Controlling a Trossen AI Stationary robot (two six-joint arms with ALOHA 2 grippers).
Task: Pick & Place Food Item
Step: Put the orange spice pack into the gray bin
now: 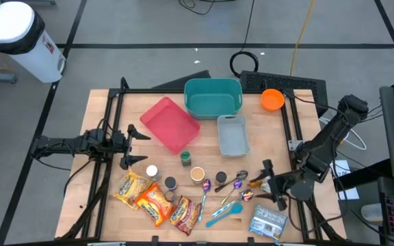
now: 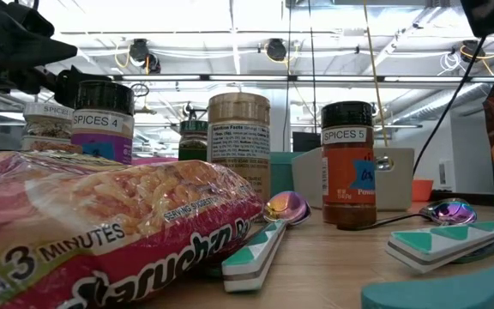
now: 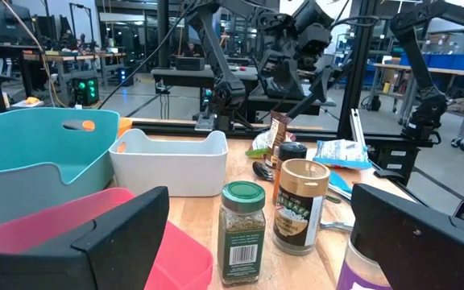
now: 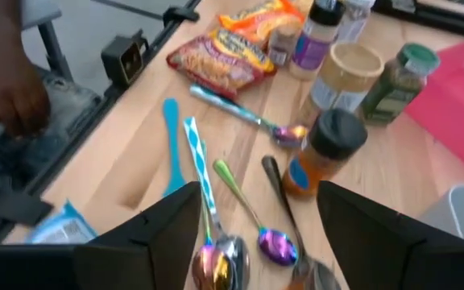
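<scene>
Teal, pink, grey and orange containers sit along the far half of the wooden counter (image 1: pixel 108 116): a teal bin (image 1: pixel 213 97) and a grey bin (image 1: pixel 233 134), both showing only bare insides, a flat pink tray (image 1: pixel 169 124) left of them with nothing on it, and a small orange bowl (image 1: pixel 272 100) at the far right. Spice jars (image 1: pixel 197 175), spoons (image 1: pixel 232 183) and ramen packets (image 1: pixel 154 200) lie along the near edge, and a silver-blue snack bag (image 1: pixel 268 221) lies at the near right corner. Hovering over the spoons, the right gripper (image 1: pixel 260 182) has its fingers apart and holds nothing. At the left edge, the left gripper (image 1: pixel 139 145) waits with fingers spread wide.
</scene>
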